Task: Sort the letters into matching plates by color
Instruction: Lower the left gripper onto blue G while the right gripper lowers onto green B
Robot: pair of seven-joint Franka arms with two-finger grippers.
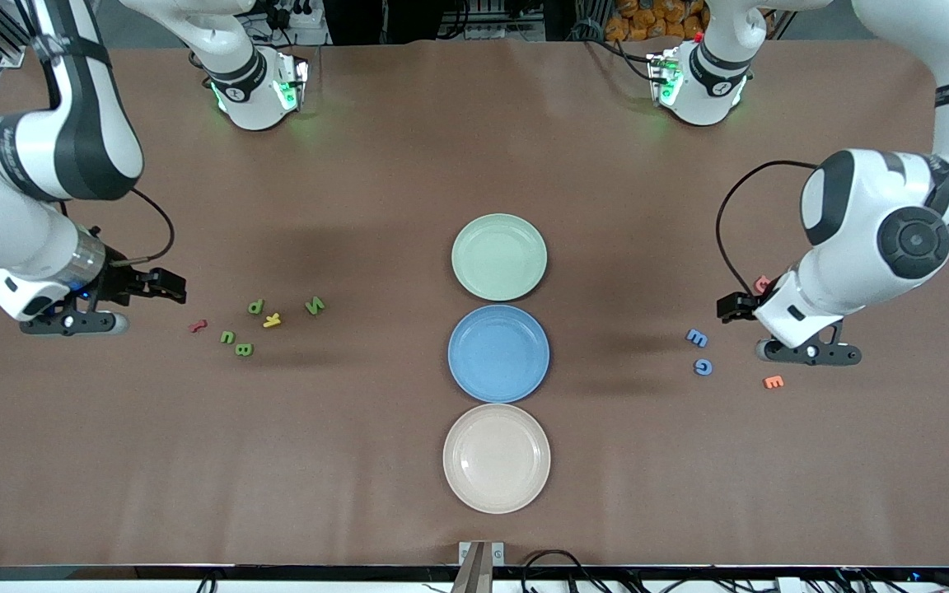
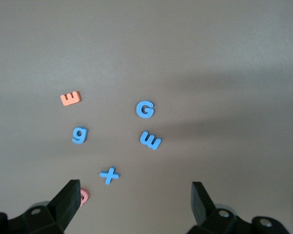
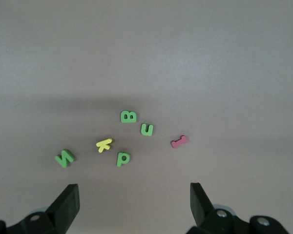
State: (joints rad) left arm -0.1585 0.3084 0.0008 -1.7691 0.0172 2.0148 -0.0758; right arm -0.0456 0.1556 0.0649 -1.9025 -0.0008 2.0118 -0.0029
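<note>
Several green letters lie toward the right arm's end of the table: a p [image 1: 256,306], N [image 1: 315,305], u [image 1: 227,336] and B [image 1: 244,349]. My right gripper [image 1: 75,323] hovers open beside them, nothing between its fingers [image 3: 68,200]. Blue letters G [image 2: 145,109], g [image 2: 79,134], an E-shape [image 2: 151,140] and x [image 2: 109,175] lie under my open, empty left gripper [image 2: 134,192]. The front view shows that gripper [image 1: 810,354] at the left arm's end. The mint green plate [image 1: 499,257] and, nearer the camera, the blue plate [image 1: 498,352] sit mid-table.
A cream-beige plate [image 1: 497,458] sits nearest the camera in the row. A yellow K [image 1: 272,320] and a red letter [image 1: 198,325] lie among the green ones. An orange E [image 1: 773,381] and a pink letter [image 2: 84,196] lie by the blue ones.
</note>
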